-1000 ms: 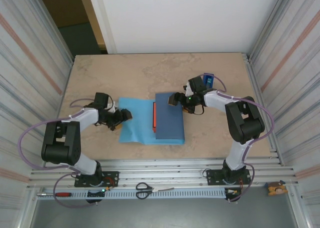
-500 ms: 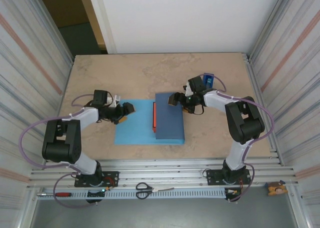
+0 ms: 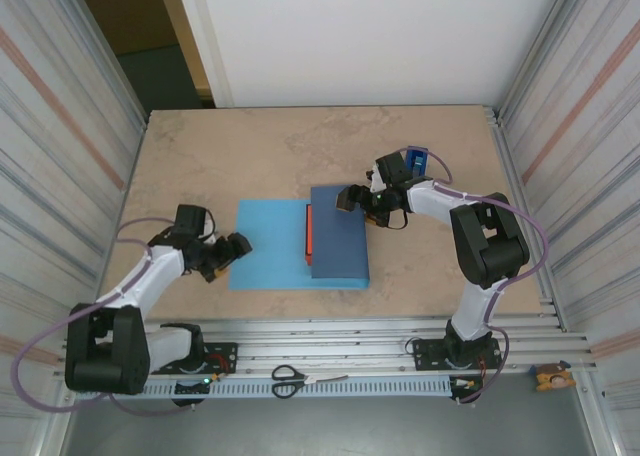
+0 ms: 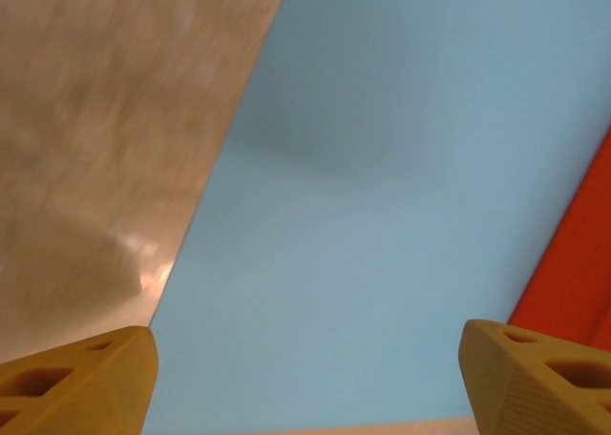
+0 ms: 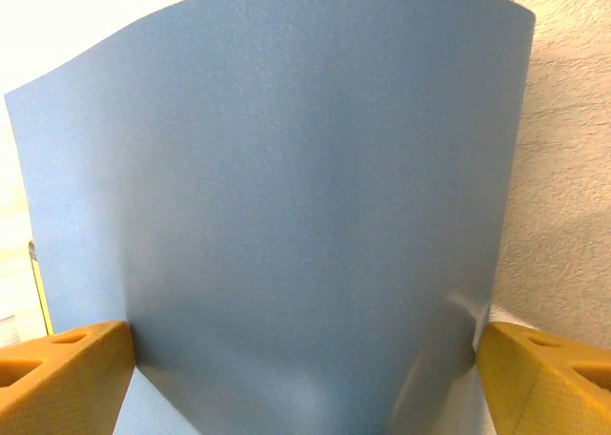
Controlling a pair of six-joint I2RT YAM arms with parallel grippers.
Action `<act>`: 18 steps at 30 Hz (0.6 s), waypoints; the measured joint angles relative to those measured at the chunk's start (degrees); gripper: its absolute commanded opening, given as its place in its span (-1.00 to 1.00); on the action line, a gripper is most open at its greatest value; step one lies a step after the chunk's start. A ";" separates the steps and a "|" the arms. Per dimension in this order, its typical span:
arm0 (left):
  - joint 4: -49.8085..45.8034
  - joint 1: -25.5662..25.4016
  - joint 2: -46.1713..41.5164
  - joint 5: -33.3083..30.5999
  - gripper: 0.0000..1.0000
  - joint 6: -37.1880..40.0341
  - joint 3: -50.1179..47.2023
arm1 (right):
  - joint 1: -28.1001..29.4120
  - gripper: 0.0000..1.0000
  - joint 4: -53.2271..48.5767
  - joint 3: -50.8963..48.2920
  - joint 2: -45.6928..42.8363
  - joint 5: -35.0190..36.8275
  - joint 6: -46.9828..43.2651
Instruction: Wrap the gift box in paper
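Left gripper (image 3: 228, 255), from the top I read it wide and empty at the paper's (image 3: 268, 248) left edge. Right gripper (image 3: 358, 200) is wide at the dark flap (image 3: 340, 241) over the one box (image 3: 309, 234), mid-surface (image 3: 300, 146). One scissors (image 3: 290, 379) lies nearby. Left wrist: orange box side beside light paper. Right wrist: the flap spans between my fingers (image 5: 62, 378), contact unclear.

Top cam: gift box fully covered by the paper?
No, an orange strip of the gift box shows beside the folded-over flap of the paper.
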 measured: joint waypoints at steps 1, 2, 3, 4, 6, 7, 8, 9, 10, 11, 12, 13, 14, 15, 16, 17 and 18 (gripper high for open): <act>-0.74 -0.09 -0.94 -0.26 0.64 -0.46 -0.96 | 0.04 0.81 -0.07 0.04 -0.02 0.04 0.02; -0.98 -0.09 -1.44 -0.24 0.63 -0.81 -1.55 | 0.11 0.81 -0.09 0.07 -0.07 0.15 0.02; -1.18 -0.22 -1.77 -0.17 0.63 -1.03 -2.21 | 0.20 0.81 -0.20 0.07 -0.13 0.35 0.02; -1.07 -0.39 -1.79 -0.15 0.61 -1.22 -2.67 | 0.24 0.81 -0.26 0.11 -0.22 0.55 0.02; -0.90 -0.96 -1.38 0.33 0.60 -1.42 -3.13 | 0.28 0.81 -0.31 0.15 -0.22 0.66 0.02; -0.44 -1.55 -0.79 0.61 0.59 -1.46 -3.17 | 0.31 0.81 -0.37 0.17 -0.22 0.68 0.02; -0.02 -2.19 -0.13 0.72 0.60 -1.49 -3.17 | 0.31 0.81 -0.46 0.22 -0.22 0.68 0.02; 0.37 -3.10 0.81 0.63 0.60 -1.46 -3.10 | 0.31 0.81 -0.52 0.26 -0.22 0.70 0.02; 0.42 -3.93 1.70 0.46 0.61 -1.46 -2.60 | 0.31 0.81 -0.52 0.28 -0.22 0.70 0.02; 0.52 -4.50 2.51 0.46 0.61 -1.49 -1.97 | 0.31 0.81 -0.52 0.28 -0.22 0.72 0.02; 0.98 -5.03 3.52 0.48 0.60 -1.49 -1.49 | 0.31 0.81 -0.55 0.28 -0.22 0.74 0.02; 1.29 -5.40 4.61 0.72 0.59 -1.51 -0.94 | 0.33 0.81 -0.61 0.31 -0.22 0.79 0.02; 1.57 -5.53 5.42 1.03 0.59 -1.57 -0.52 | 0.35 0.81 -0.63 0.33 -0.22 0.85 0.02; 2.01 -5.62 6.01 1.46 0.59 -1.68 -0.24 | 0.35 0.81 -0.66 0.33 -0.22 0.87 0.02; 2.89 -5.68 6.29 2.19 0.60 -1.66 -0.20 | 0.35 0.82 -0.66 0.33 -0.22 0.85 0.02; 3.91 -5.75 6.45 2.80 0.62 -1.64 -0.20 | 0.35 0.81 -0.66 0.33 -0.22 0.87 0.02; 5.16 -5.92 6.56 3.48 0.64 -1.64 -0.20 | 0.35 0.81 -0.66 0.33 -0.22 0.87 0.02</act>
